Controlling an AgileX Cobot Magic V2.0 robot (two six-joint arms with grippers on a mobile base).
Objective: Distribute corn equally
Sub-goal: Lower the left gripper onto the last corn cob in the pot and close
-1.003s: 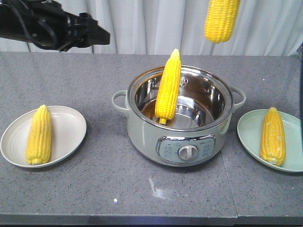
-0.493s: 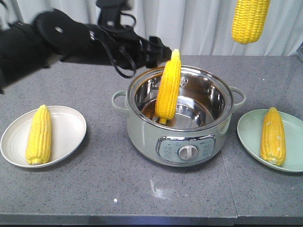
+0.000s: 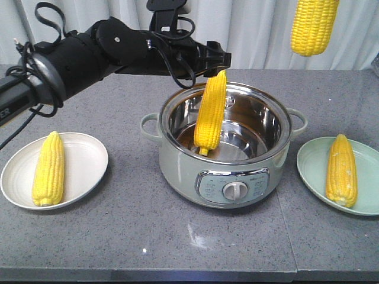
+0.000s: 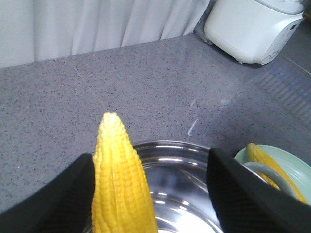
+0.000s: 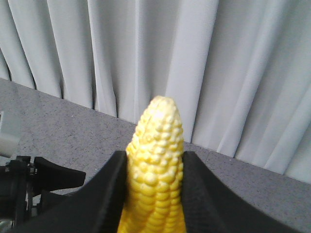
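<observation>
Distribution is judged to be roughly half complete: two of the four visible cobs are plated, one per plate, and two are not yet plated. On the round cream-white plate (image 3: pixel 89 151), at the left of the grey speckled stone countertop (image 3: pixel 148 236), one bright-yellow husked corn cob (image 3: pixel 48 168) is laid lengthwise. On the round pale-green plate (image 3: pixel 309 161), at the right, a second yellow cob (image 3: pixel 341 170) is laid likewise. Between the plates, the sage-green electric cooking pot (image 3: pixel 177 171) with a polished steel bowl holds a third yellow cob (image 3: pixel 211 112), stood on its blunt end and leaned against the rim, pale tip uppermost. The left gripper (image 4: pixel 150 158) is positioned at that tip with its jaws apart, one on each side; contact with the kernels cannot be confirmed, since the wrist view crops the finger bases. A fourth yellow cob (image 3: pixel 312 26) is held high above the countertop, well apart from the pot, and is clamped between the black fingers of the right gripper (image 5: pixel 155 162). For equal shares, one of the two unplated cobs is expected to be assigned to each plate.
</observation>
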